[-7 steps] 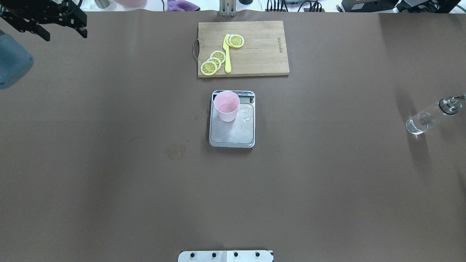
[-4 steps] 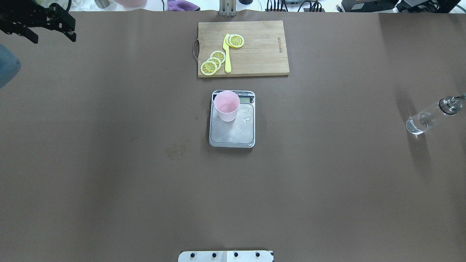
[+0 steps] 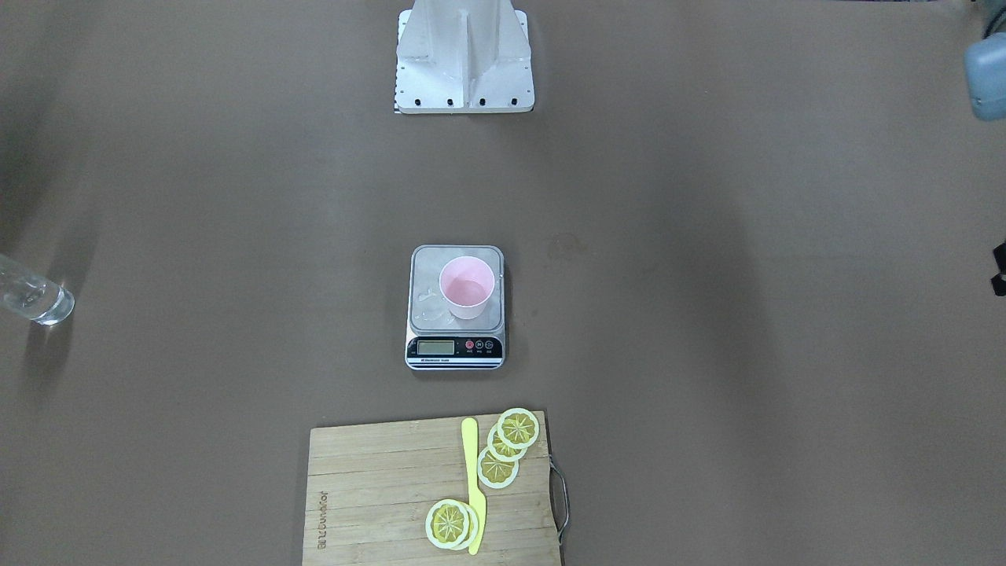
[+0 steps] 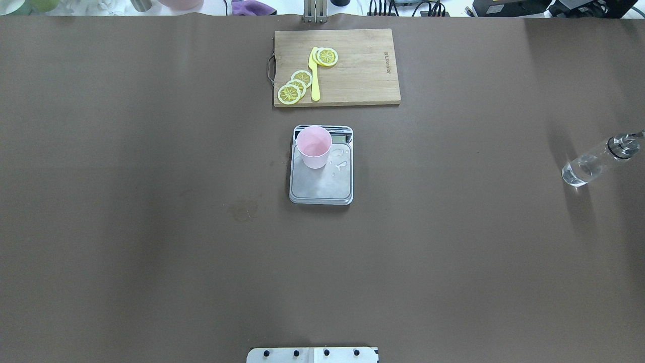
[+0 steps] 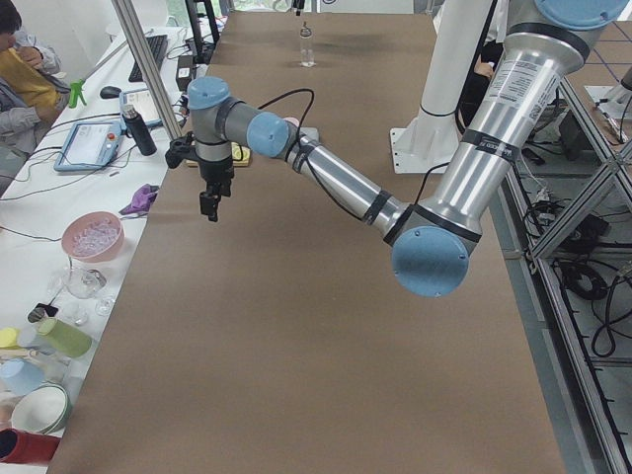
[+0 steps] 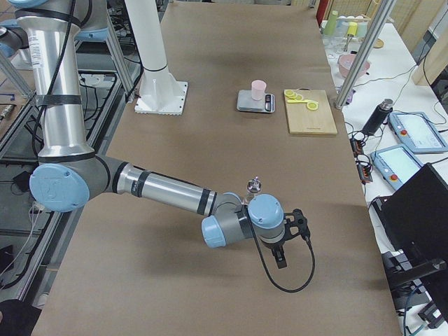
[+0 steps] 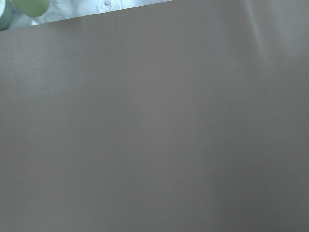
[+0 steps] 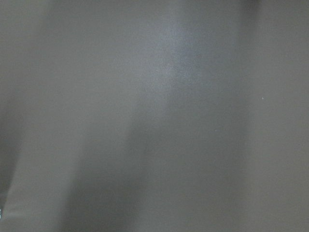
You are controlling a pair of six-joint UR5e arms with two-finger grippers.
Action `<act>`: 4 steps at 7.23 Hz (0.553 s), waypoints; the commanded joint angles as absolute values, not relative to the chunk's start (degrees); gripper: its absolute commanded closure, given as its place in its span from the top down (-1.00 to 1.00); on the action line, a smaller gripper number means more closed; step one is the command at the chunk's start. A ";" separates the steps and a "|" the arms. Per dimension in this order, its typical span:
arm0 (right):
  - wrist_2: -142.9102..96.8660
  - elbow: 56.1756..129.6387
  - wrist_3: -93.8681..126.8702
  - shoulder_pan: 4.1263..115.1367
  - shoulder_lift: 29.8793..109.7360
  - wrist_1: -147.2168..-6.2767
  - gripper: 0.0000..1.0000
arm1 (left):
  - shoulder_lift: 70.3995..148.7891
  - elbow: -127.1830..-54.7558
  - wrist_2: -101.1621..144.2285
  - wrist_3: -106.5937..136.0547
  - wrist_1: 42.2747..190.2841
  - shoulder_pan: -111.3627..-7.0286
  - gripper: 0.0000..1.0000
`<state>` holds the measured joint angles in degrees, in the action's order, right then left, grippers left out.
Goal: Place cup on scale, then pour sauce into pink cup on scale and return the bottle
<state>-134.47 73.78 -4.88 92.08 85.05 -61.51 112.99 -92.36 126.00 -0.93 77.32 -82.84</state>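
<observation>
The pink cup [image 4: 313, 146] stands upright on the scale [image 4: 321, 184], on the platform's end by the display [image 3: 436, 347]; it also shows in the front view [image 3: 468, 288]. Clear drops [image 4: 340, 165] lie on the platform beside it. The glass bottle [image 4: 593, 162] with its metal spout stands alone near the table's right end, part filled with clear sauce. My left gripper [image 5: 209, 202] hangs above the table's far left corner. My right gripper [image 6: 280, 260] hangs beyond the bottle [image 6: 253, 186]. Both are open. Both wrist views show bare brown table, the left one also a green cup and glassware on the side bench.
A wooden cutting board [image 4: 360, 75] with lemon slices [image 4: 295, 86] and a yellow knife [image 4: 315, 75] lies behind the scale. The robot base [image 4: 312, 354] stands at the near edge. Bowls and cups [image 5: 92, 235] crowd the side bench past the table's far-left edge.
My left gripper has moved out of the overhead view past the upper left corner. The cup, scale and bottle have not moved.
</observation>
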 commanded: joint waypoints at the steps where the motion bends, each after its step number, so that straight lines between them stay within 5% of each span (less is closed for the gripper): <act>1: -134.39 78.90 -14.20 94.48 83.32 -76.76 1.00 | 109.27 -81.96 126.04 -17.88 78.22 -90.24 0.96; 4: -132.20 82.00 -24.21 93.70 82.97 -90.06 1.00 | 103.18 -81.82 126.03 -11.13 79.37 -90.79 0.96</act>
<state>-133.32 81.32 -19.01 94.12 83.12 -85.04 104.71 -81.84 125.95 -15.25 79.05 -90.65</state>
